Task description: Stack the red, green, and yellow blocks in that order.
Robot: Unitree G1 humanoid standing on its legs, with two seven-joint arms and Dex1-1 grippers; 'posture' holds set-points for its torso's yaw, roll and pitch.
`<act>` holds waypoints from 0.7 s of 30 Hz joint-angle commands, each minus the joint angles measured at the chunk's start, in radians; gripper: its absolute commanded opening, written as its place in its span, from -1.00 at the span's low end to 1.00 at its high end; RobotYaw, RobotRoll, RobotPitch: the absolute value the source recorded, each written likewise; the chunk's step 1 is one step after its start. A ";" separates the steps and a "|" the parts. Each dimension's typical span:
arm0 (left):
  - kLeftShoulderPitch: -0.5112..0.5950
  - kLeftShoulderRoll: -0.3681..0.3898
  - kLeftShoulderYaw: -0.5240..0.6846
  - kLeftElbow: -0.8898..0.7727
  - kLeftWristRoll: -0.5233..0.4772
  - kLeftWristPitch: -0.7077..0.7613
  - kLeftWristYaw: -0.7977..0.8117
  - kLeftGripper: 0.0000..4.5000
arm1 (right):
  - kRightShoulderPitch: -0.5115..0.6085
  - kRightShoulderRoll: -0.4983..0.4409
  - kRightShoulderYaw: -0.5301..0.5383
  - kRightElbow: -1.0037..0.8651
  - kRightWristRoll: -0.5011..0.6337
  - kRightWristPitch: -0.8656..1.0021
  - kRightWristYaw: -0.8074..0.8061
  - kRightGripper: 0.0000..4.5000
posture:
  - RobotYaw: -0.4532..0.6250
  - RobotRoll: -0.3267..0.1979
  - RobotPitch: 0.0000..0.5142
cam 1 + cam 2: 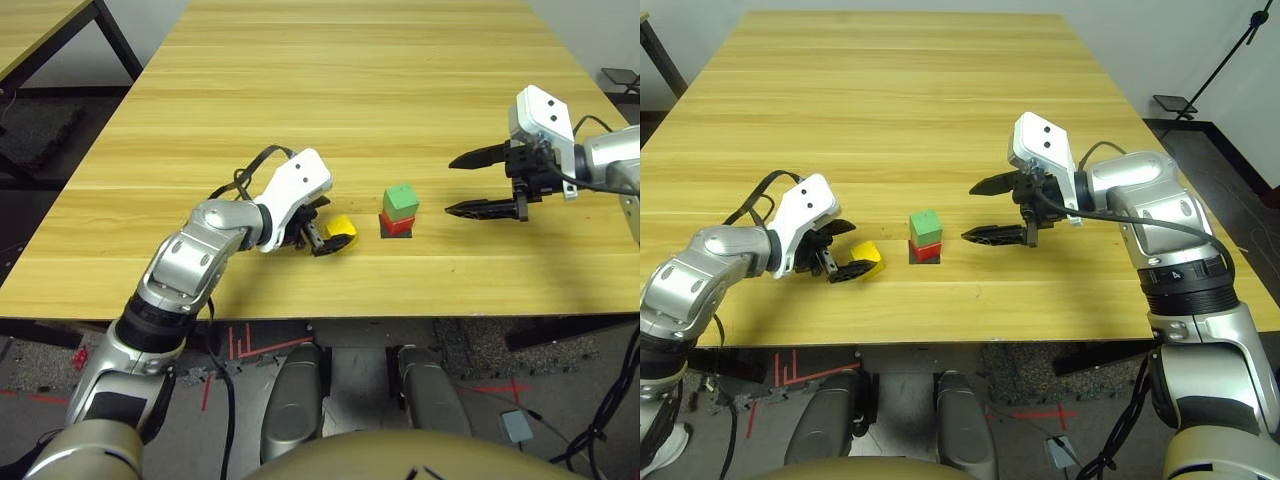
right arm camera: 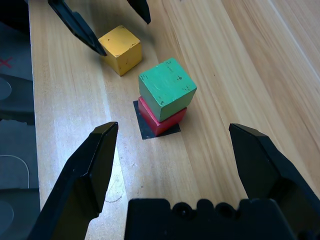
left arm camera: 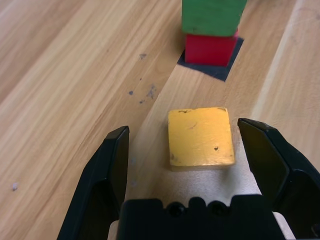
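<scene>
On a pale wooden table [image 1: 330, 90], a green block [image 1: 401, 201] sits on top of a red block [image 1: 397, 224], the pair turned slightly out of line with each other and resting on a flat black square patch [image 2: 150, 129] near the front edge. Just to the robot's left of that short stack lies the yellow block [image 3: 201, 136], flat on the wood and apart from the other two. The left gripper [image 3: 192, 147] reaches down to it from the robot's left, its two black fingers spread wide — one on either side of the yellow block, with a clear gap of bare wood showing between each fingertip and the block's faces, so nothing is held. On the far side of the stack, the right gripper [image 1: 983, 210] hangs above the table, pointing across toward the blocks, its fingers likewise parted as far as they go and empty — the green-on-red stack stands just beyond its tips, untouched. In the right wrist view the stack appears between its open fingers, with the yellow block and the left gripper's tips beyond.
</scene>
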 commanded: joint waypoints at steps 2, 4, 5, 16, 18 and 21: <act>0.030 -0.005 -0.050 0.043 0.023 -0.050 0.001 0.97 | 0.003 -0.012 0.005 -0.017 -0.001 0.011 0.002 1.00 | 0.06 0.03 -0.69; 0.035 0.000 -0.062 0.055 0.029 -0.064 -0.006 0.97 | 0.009 -0.015 0.001 -0.024 0.001 0.016 0.000 1.00 | 0.05 0.03 -0.68; 0.039 -0.006 -0.057 0.060 0.028 -0.072 -0.002 0.90 | 0.014 -0.017 -0.001 -0.031 0.003 0.021 -0.003 1.00 | 0.05 0.03 -0.68; -0.076 -0.009 -0.007 0.057 -0.011 -0.004 -0.025 -0.09 | 0.052 -0.034 -0.011 -0.049 0.015 0.019 0.001 1.00 | 0.05 0.04 -0.68; -0.123 -0.006 0.005 0.055 -0.032 0.025 -0.038 -0.09 | 0.061 -0.039 -0.013 -0.052 0.017 0.016 0.007 1.00 | 0.06 0.05 -0.68; -0.275 -0.008 0.014 0.078 -0.065 0.084 -0.075 -0.09 | 0.084 -0.047 -0.017 -0.062 0.021 0.018 0.008 1.00 | 0.05 0.08 -0.68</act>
